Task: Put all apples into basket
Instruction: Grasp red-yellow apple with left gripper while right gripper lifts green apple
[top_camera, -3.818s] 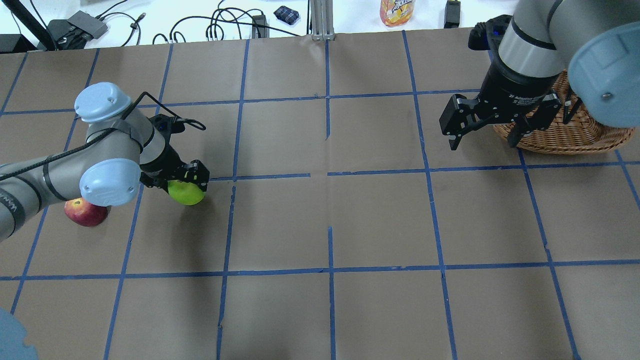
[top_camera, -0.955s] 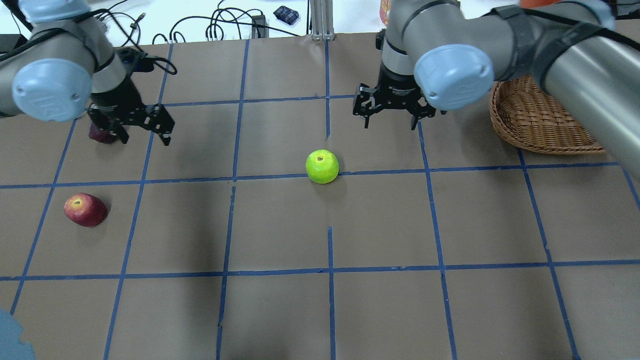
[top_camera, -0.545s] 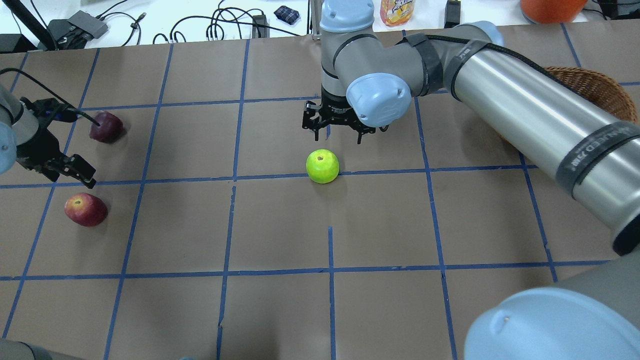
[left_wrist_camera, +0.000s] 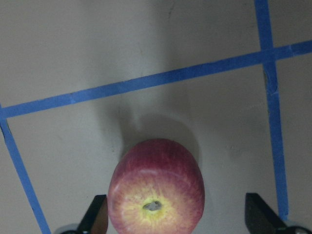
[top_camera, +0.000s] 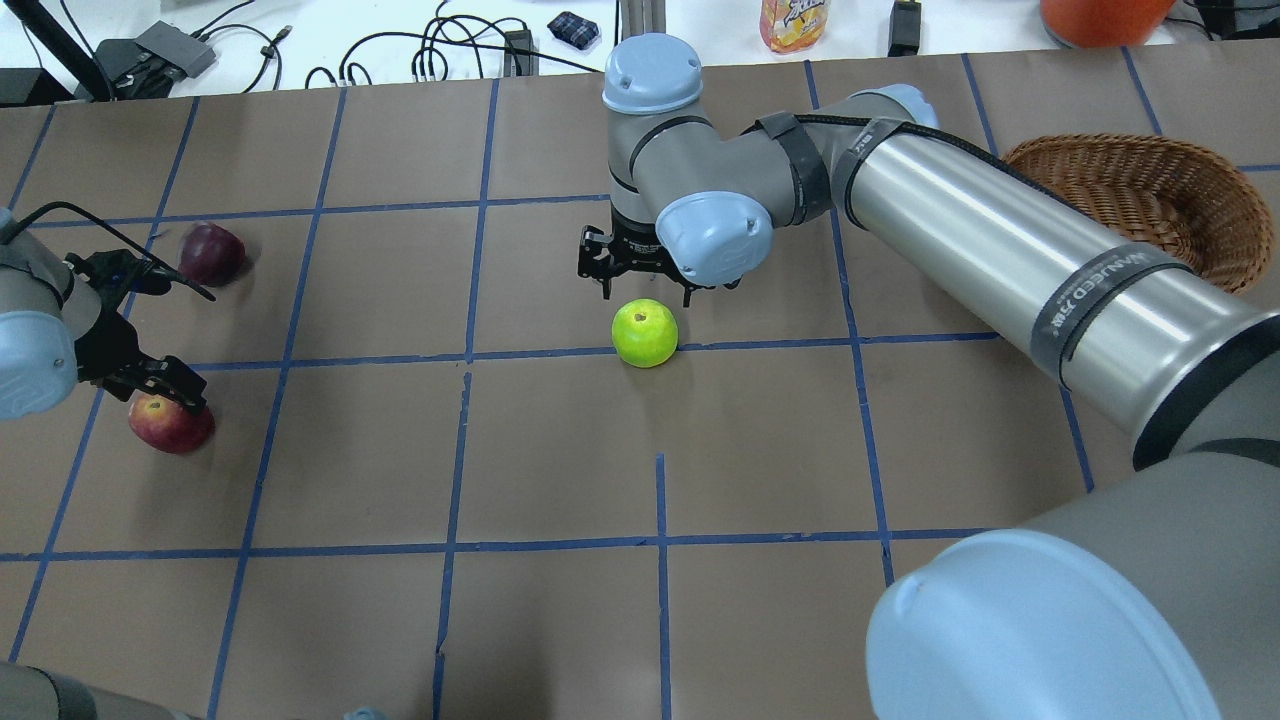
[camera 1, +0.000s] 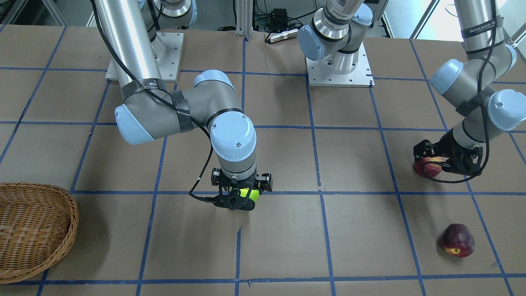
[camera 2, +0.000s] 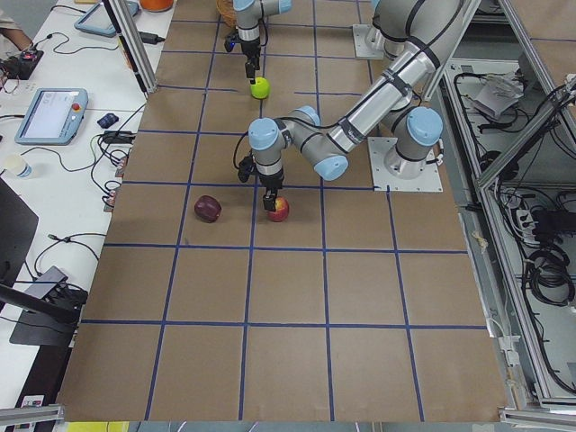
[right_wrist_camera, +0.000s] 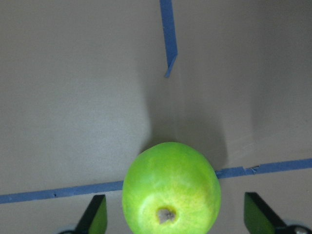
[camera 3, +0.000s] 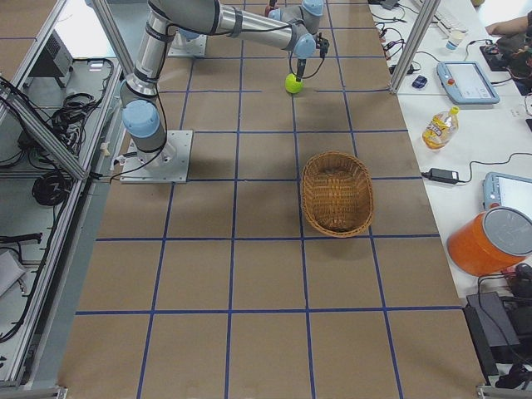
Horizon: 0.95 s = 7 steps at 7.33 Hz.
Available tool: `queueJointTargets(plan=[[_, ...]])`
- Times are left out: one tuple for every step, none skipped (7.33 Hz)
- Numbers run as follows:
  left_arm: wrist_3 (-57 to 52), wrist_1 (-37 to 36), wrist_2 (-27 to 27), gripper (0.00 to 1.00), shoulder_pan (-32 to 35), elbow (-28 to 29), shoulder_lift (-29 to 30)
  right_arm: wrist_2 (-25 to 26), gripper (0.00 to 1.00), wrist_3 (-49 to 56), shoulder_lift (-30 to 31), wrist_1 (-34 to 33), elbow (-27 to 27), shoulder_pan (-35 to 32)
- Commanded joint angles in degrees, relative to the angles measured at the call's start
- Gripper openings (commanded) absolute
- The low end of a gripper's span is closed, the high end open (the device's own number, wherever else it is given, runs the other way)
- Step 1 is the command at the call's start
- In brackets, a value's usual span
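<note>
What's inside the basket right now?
Only bare wicker shows inside the basket in the right-side view, with nothing lying in it. Overhead, the right arm covers part of its rim.

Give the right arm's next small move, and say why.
Probably lower the right gripper a little. In its wrist view the open fingers flank the green apple without touching it, and the overhead view suggests the gripper is not yet down around it.

Bright, even light; soft shadows beside the green apple (right_wrist_camera: 170, 187) and red apple (left_wrist_camera: 156, 187); wrist views slightly soft.
</note>
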<state>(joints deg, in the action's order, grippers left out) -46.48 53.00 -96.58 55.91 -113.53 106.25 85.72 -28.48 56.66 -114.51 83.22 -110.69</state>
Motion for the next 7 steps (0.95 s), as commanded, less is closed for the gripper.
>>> queueJointTargets(plan=[[-1.86, -1.06, -0.01, 1.00, -0.27, -0.12, 0.89, -0.02, 1.00, 0.00, -1.29, -0.36, 0.27, -0.05], [-2.21, -1.58, -0.01, 1.00, -1.14, -0.29, 1.41, -0.02, 1.00, -0.08, -1.81, -0.28, 0.28, -0.05], [-2.30, -2.28, 0.07, 1.00, -1.68, -0.29, 2.03, -0.11, 1.00, -0.08, -2.69, -0.10, 0.28, -0.05], [-2.30, -2.64, 0.07, 1.00, -1.68, -0.29, 2.55, -0.28, 1.00, -0.08, -3.04, -0.10, 0.28, -0.05], [-2.48, -3.25, 0.07, 1.00, -1.86, -0.29, 2.91, -0.37, 0.94, 0.26, -3.74, -0.01, -0.33, 0.04], [-2.48, -3.26, 0.16, 1.00, -1.86, -0.38, 3.26, -0.72, 0.48, 0.09, -3.93, -0.01, -0.25, 0.04], [-2.22, -3.34, 0.16, 1.00, -1.94, -0.38, 3.78, -0.90, 0.00, 0.18, -3.58, 0.25, -0.69, 0.13]])
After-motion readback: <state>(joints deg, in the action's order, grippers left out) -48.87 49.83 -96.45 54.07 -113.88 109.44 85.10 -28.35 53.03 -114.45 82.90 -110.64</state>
